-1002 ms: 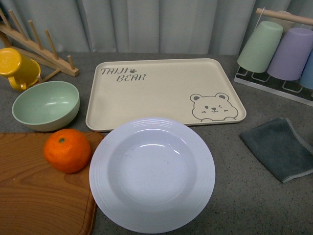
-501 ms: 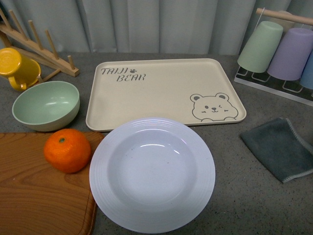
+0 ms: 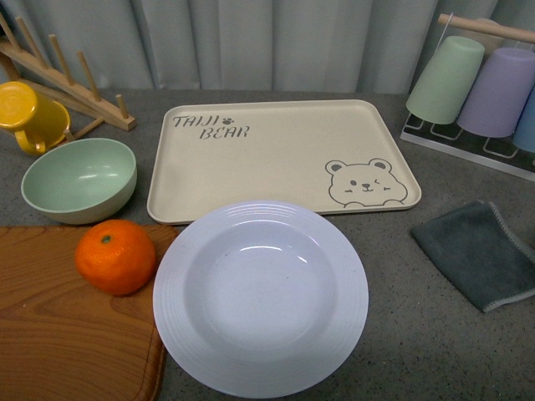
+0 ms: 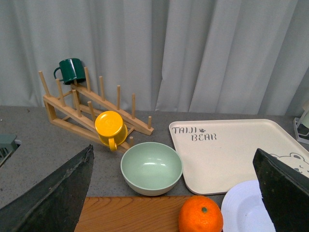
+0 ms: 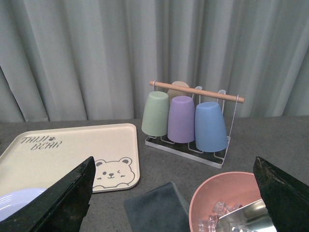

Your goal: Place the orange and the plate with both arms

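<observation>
Catching pink bowl [image 5: 212, 191] from right wrist only. Framing orange [image 4: 200, 215] between wide-spread fingers [image 4: 58, 198] of empty left gripper [image 4: 173, 154]; glimpsing plate [image 5: 14, 200] beside equally spread, empty right gripper [image 5: 174, 159].

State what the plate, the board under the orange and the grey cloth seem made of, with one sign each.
The plate: likely glazed ceramic or melamine; glossy white, showing highlights. The board: wood with a smooth finish; grain lines show. The cloth: soft matt fabric, perhaps microfibre; pale stitched edge.
</observation>
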Controlling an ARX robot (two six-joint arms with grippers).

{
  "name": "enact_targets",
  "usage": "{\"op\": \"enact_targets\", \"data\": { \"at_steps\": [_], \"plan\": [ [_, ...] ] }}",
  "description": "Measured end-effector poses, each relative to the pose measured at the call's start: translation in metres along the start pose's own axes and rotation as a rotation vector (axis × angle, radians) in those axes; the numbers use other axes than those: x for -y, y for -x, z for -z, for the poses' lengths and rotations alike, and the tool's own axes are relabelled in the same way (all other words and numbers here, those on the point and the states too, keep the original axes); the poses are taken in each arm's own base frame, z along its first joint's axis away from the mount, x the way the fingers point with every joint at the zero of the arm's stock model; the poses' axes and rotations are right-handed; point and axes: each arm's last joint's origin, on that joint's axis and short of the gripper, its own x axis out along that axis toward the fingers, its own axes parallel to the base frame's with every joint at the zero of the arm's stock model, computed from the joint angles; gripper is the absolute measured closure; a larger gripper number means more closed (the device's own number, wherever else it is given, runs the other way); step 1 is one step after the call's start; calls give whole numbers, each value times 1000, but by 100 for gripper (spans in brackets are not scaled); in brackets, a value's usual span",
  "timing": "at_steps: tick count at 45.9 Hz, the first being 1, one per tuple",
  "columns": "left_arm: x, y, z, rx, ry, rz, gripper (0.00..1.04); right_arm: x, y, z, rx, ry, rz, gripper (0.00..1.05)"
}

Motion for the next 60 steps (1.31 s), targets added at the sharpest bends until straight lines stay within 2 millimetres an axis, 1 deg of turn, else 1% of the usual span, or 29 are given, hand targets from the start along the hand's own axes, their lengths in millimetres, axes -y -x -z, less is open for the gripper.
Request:
{"op": "enact_targets", "data": {
  "at_steps": [29, 32, 33, 35, 38, 42, 45, 49, 54, 56, 60],
  "plan": [
    [0, 0, 0, 0, 0, 0, 6, 0, 0, 0, 0, 0, 0, 9],
    [0, -1, 2, -46, 27, -79, 6, 0, 0, 0, 0, 0, 0, 9],
    [1, -2, 3, -84, 42, -136, 6, 0, 0, 0, 0, 0, 0, 9],
    [1, -6, 9, -162, 65, -335, 6, 0, 0, 0, 0, 0, 3, 9],
    [0, -10, 13, -209, 65, -447, 6, 0, 0, 0, 0, 0, 3, 9],
    [-2, -20, 13, -248, 73, -501, 6, 0, 0, 0, 0, 0, 3, 9],
    [-1, -28, 12, -253, 100, -484, 6, 0, 0, 0, 0, 0, 3, 9],
    [0, -43, 8, -263, 137, -442, 6, 0, 0, 0, 0, 0, 3, 9],
    [5, -76, 7, -303, 159, -389, 6, 0, 0, 0, 0, 0, 3, 9],
    [8, -92, 11, -360, 170, -357, 6, 0, 0, 0, 0, 0, 3, 9],
    [16, -116, 24, -454, 168, -298, 6, 0, 0, 0, 0, 0, 3, 9]
  ]
}}
